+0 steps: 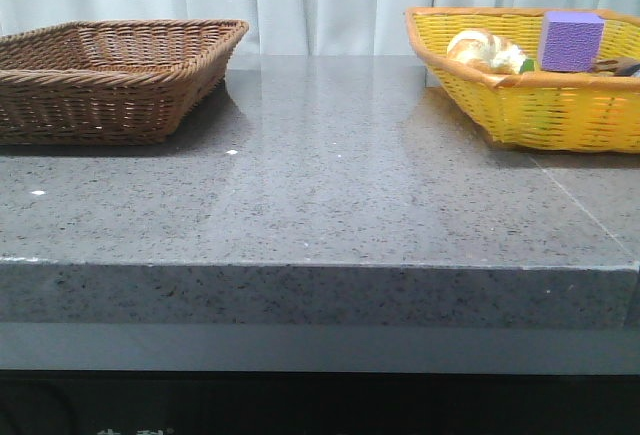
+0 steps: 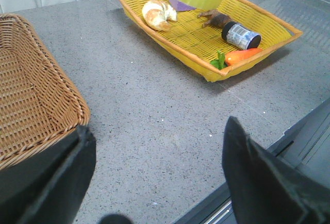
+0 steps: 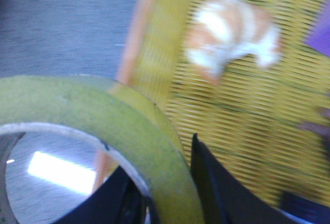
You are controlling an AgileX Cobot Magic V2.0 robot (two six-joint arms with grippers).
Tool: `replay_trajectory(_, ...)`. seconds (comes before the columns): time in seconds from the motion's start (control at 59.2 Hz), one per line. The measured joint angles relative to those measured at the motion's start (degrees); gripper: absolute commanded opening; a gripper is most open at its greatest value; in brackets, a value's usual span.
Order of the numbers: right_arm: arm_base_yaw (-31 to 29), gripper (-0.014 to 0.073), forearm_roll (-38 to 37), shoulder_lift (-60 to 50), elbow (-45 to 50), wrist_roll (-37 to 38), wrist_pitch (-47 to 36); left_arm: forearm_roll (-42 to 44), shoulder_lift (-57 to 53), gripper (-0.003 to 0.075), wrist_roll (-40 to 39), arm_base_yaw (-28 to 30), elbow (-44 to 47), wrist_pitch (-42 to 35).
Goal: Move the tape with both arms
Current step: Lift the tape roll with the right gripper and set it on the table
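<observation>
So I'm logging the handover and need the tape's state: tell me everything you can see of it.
The tape is a thick roll of glossy, translucent yellow-green tape around a pale inner rim. The right hand grips its wall, one finger inside the core and one outside. It hangs over the yellow basket, its near edge. The left wrist view shows only its lower part.

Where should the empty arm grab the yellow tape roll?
Probably pinch the tape by its ring wall, one finger through its open hole and one outside, on the side away from the right gripper, which pinches it that way. The left gripper is open.
</observation>
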Motion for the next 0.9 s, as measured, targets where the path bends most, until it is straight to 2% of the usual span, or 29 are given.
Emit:
replay_trajectory(0.253,12.0,0.0192,0.3,1.2,1.4,-1.8,0.0,0.0,0.0,0.0513,0.0,0.0,0.0,0.0)
replay_trajectory(0.405,16.4,0.0192,-0.7,4.7,2.1,-2.3,0.0,0.0,0.0,0.0513,0.0,0.0,0.0,0.0)
replay_trajectory(0.777,18.3,0.0197,-6.6,13.5,2.1,-2.8,0.0,0.0,0.0,0.0513,0.0,0.0,0.0,0.0)
replay_trajectory(0.895,18.3,0.0289,-7.3,14.6,2.3,-2.8,0.0,0.0,0.0,0.0513,0.0,0.0,0.0,0.0)
